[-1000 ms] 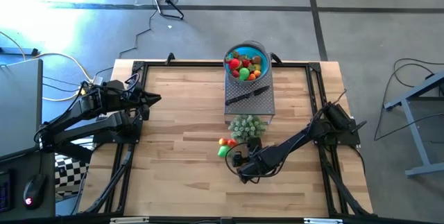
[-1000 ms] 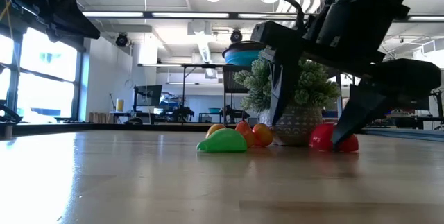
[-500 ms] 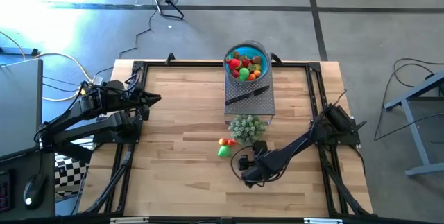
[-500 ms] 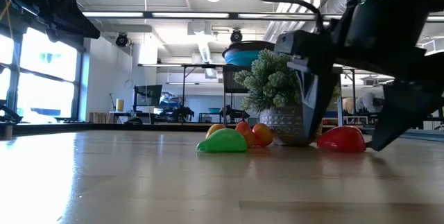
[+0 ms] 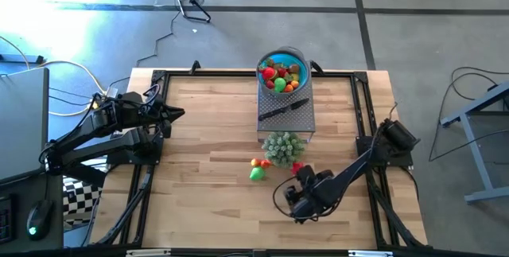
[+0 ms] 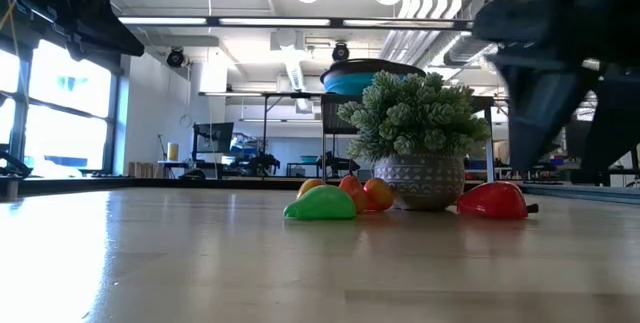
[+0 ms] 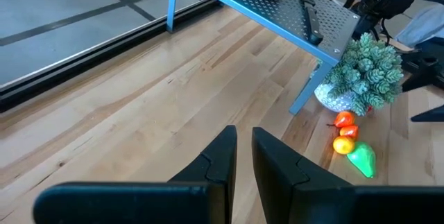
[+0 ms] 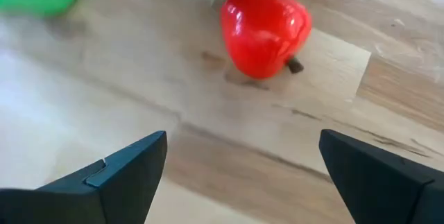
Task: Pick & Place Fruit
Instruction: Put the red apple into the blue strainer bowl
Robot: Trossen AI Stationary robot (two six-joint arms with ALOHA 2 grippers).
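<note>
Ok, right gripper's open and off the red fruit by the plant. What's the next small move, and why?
Probably ease the right gripper further back, away from the red fruit. Its fingers stand wide open and empty, and the fruit lies loose on the table just ahead, beside the plant, not in the blue bowl. The left gripper waits, shut, at the far side.

A pale butcher-block worktop point(image 5: 207, 122) carries a small perforated metal shelf point(image 5: 286, 114) standing on legs at its far edge; just in front sits a potted bushy plant point(image 5: 282, 146); beside the pot lie a green fruit point(image 5: 256, 173), small orange fruits point(image 5: 259, 162) and a red fruit point(image 6: 492, 200).
</note>
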